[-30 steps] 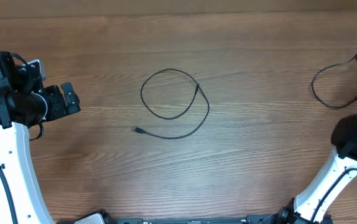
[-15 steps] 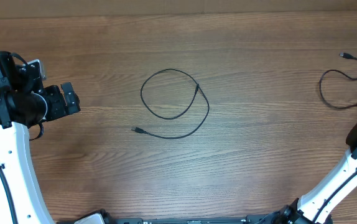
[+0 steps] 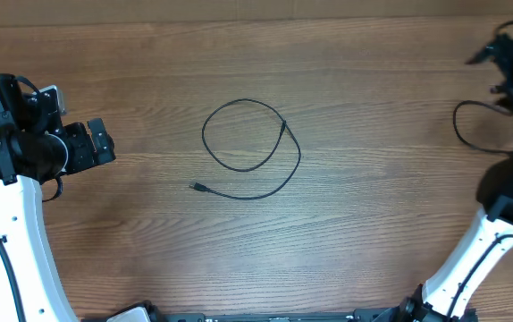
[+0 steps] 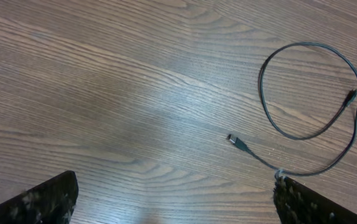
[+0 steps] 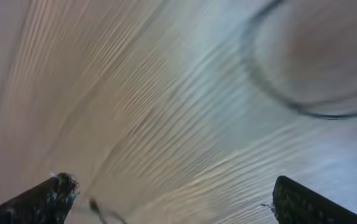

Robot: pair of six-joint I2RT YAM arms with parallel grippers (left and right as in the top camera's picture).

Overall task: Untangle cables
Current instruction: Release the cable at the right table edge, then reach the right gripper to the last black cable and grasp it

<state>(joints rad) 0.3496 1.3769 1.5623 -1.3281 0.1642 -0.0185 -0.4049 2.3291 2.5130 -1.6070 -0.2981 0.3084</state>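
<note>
Wooden worktop point(image 3: 373, 233) is carrying two thin black cables, and you are looking at one clear change since a second ago. Your right gripper point(image 3: 505, 63), out of the overhead view then, is now showing as a dark blur near the far right corner. The second cable point(image 3: 456, 125) is lying differently too. Its loop is sitting by the right edge just below that gripper, and the plug end that was resting on open wood half a second ago is no longer showing there. Whether the cable is touching the gripper, you cannot tell through the blur.

The looped cable point(image 3: 206, 141) is lying just where it was, around the middle of the worktop. Its tail is curving to a small plug point(image 3: 197, 186) that is pointing toward the left edge, well apart from both grippers.

Your left arm is staying put at the left edge, its white link rising from the near edge. The left gripper point(image 3: 105, 143) is pointing toward the middle, fingers standing wide apart and holding nothing.

Your right arm is rising from the near right corner, bending at its black elbow by the right edge and reaching toward the far right corner. Its wrist view is smearing, yet the two fingertips are showing spread wide with nothing clamped between them, and a blurred dark curve of cable is lying ahead.
</note>
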